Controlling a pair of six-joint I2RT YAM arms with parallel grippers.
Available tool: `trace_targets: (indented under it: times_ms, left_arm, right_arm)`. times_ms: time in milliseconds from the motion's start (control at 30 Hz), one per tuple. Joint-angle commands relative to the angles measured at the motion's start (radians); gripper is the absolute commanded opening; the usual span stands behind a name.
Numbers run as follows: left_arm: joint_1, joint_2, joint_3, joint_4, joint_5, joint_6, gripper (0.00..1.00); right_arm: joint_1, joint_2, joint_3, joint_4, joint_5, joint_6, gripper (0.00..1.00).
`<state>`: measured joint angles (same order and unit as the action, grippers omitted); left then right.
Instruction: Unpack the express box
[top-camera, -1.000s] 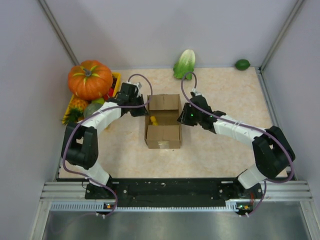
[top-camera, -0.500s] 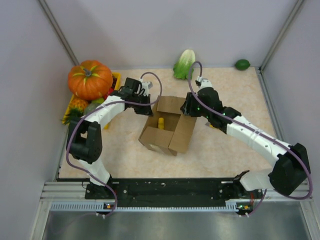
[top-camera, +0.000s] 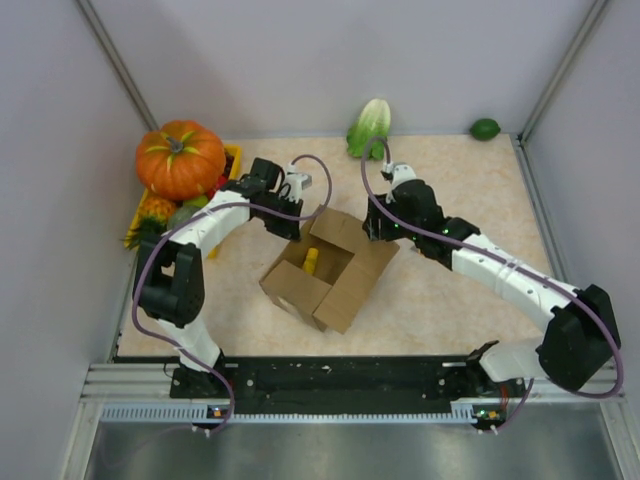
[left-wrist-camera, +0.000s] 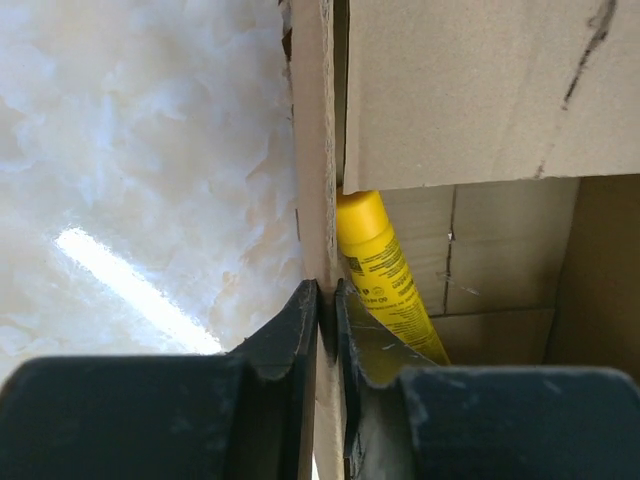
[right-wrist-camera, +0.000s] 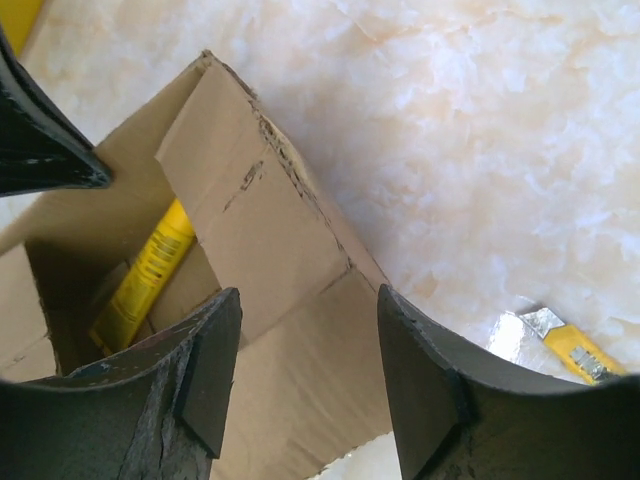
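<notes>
The express box (top-camera: 345, 280) is a brown cardboard box with its flaps open, lying skewed in the middle of the table. A yellow tube (top-camera: 311, 260) lies inside it. My left gripper (top-camera: 297, 222) is at the box's far left corner. In the left wrist view that gripper (left-wrist-camera: 326, 295) is shut on the thin edge of a cardboard wall (left-wrist-camera: 312, 150), with the yellow tube (left-wrist-camera: 385, 280) just beyond. My right gripper (top-camera: 378, 230) hovers at the box's far right side. Seen in the right wrist view, it (right-wrist-camera: 310, 300) stands open above a flap (right-wrist-camera: 270, 220), holding nothing.
A large orange pumpkin (top-camera: 180, 158) sits on a yellow tray (top-camera: 232, 154) of fruit at the far left. A napa cabbage (top-camera: 370, 127) and a lime (top-camera: 485, 128) lie along the back edge. A foil-and-yellow item (right-wrist-camera: 570, 345) lies on the table to the right of the box.
The box has turned and slid toward the front left, pulled by my left gripper. My right gripper has opened and let go of the box's right side.
</notes>
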<state>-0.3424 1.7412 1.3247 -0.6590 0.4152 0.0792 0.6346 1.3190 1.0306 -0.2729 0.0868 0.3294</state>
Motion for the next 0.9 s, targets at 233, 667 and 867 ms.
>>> trace_targets:
  times_ms: [233, 667, 867]
  left_arm:
    - [-0.003, -0.104, 0.008, 0.05, 0.014, -0.036, 0.45]
    - [0.045, -0.295, -0.105, 0.061, -0.038, -0.347, 0.45]
    - [0.051, -0.325, -0.232, 0.016, -0.042, -0.355, 0.43]
  right_arm:
    - [0.004, 0.109, 0.013, 0.043, -0.039, -0.063, 0.58]
    - [0.189, 0.114, 0.083, 0.046, 0.088, -0.224, 0.51]
    - [0.286, 0.21, 0.083, 0.073, 0.097, -0.223, 0.33]
